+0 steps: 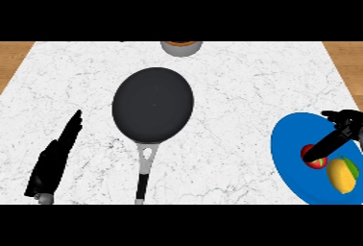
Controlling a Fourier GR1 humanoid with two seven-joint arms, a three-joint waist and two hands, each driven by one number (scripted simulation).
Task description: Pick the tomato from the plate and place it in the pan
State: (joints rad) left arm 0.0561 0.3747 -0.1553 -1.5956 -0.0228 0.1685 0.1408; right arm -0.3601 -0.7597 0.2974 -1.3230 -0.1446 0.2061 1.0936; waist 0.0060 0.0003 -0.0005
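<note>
Head view: red tomato (pixel 312 155) under right hand (pixel 345 126).

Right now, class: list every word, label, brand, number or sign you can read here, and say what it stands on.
None can be read: the pan, blue plate, tomato, yellow fruit, marble counter and the container at the far edge show no writing.

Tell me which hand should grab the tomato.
Right. The right hand already reaches over the blue plate, fingers at the tomato. The left hand rests far across the counter, beyond the pan.
</note>
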